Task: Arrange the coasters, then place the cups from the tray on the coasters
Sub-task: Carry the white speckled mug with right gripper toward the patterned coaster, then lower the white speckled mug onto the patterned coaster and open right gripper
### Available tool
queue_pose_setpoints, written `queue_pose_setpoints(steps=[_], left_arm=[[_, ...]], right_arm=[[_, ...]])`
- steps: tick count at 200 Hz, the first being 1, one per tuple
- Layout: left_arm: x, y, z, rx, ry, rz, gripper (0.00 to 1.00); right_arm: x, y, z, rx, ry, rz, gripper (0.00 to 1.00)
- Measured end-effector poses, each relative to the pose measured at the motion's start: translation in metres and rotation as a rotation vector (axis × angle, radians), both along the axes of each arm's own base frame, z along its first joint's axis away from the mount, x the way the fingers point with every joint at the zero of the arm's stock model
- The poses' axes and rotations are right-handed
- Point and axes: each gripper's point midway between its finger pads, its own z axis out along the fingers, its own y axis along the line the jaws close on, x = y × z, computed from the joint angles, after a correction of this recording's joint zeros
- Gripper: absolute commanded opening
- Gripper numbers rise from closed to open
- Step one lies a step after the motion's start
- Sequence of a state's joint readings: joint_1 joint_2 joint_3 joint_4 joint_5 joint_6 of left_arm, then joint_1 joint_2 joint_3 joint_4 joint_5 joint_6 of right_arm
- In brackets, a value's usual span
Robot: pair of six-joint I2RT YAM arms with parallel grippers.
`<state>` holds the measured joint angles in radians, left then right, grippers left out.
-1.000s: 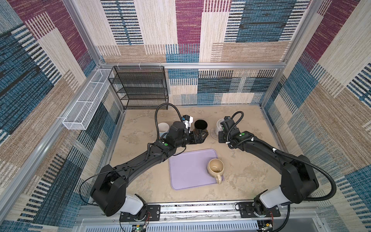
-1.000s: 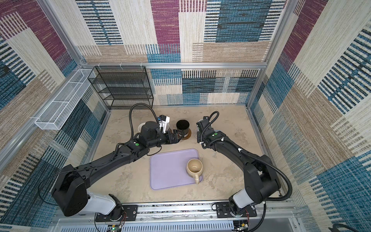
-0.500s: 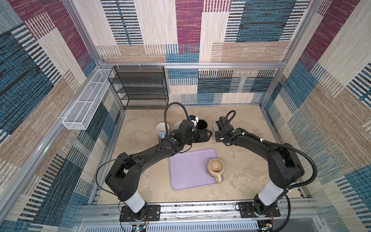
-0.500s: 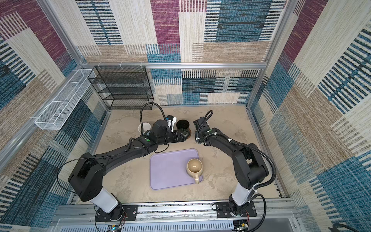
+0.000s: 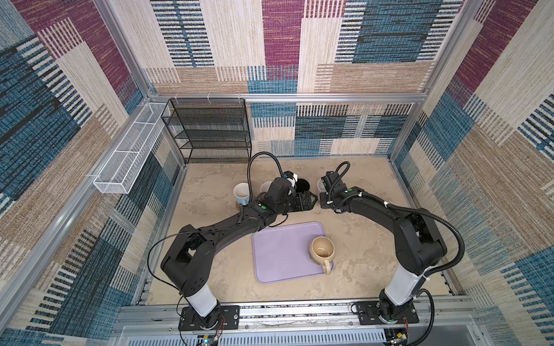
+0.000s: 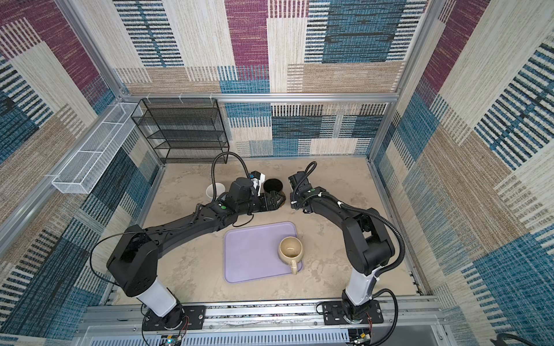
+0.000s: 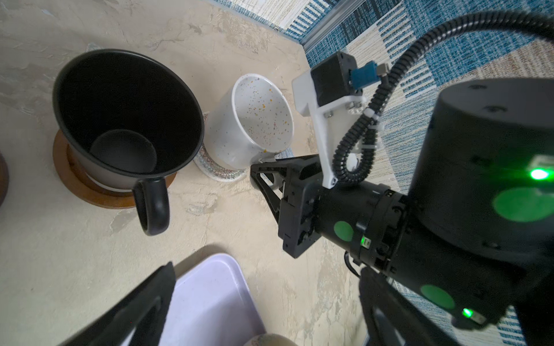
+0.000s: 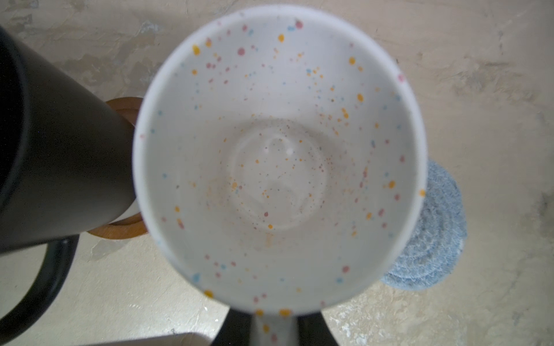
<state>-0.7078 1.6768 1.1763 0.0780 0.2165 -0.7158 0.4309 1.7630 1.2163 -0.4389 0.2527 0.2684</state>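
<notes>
Cups [image 5: 322, 250]: 5 tot. — 1 on tray [image 5: 278, 254], 4 off

I work in a small test booth, like a robot lab. Walls [image 5: 281, 39] of striped cloth patches stand on three sides, held up by silver metal bars [image 5: 299, 97]. My left arm [image 5: 227, 227] and right arm [image 5: 377, 206] are bolted to a metal rail [image 5: 299, 311] at the front of the sandy counter [image 5: 359, 269]. A black wire shelf [image 5: 209, 131] stands at the back, and a white wire basket [image 5: 129, 161] hangs on the side wall.
</notes>
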Motion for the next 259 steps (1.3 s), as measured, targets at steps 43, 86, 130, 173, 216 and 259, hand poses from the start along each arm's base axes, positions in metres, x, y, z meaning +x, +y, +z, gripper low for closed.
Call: queue_pose_setpoints(steps=[43, 86, 130, 173, 216, 259], left_arm=[[0.000, -0.001, 0.002, -0.004, -0.002, 0.000, 0.98], [0.000, -0.001, 0.002, -0.010, 0.008, 0.006, 0.98], [0.000, 0.000, 0.001, -0.009, 0.010, 0.006, 0.98], [-0.001, 0.000, -0.002, -0.006, 0.016, 0.008, 0.99], [-0.002, 0.001, -0.002, -0.005, 0.017, 0.008, 0.99], [-0.009, 0.005, 0.001, -0.014, 0.020, 0.000, 0.99]], right_arm=[[-0.001, 0.000, -0.004, -0.002, 0.010, 0.001, 0.00], [-0.003, 0.001, -0.011, 0.003, 0.027, 0.004, 0.00], [-0.001, 0.004, -0.012, 0.013, 0.033, 0.007, 0.11], [0.001, 0.007, -0.012, 0.024, 0.037, 0.010, 0.42], [0.001, 0.007, -0.007, 0.032, 0.025, 0.006, 0.59], [-0.007, 0.004, 0.012, 0.061, -0.019, 0.006, 1.00]])
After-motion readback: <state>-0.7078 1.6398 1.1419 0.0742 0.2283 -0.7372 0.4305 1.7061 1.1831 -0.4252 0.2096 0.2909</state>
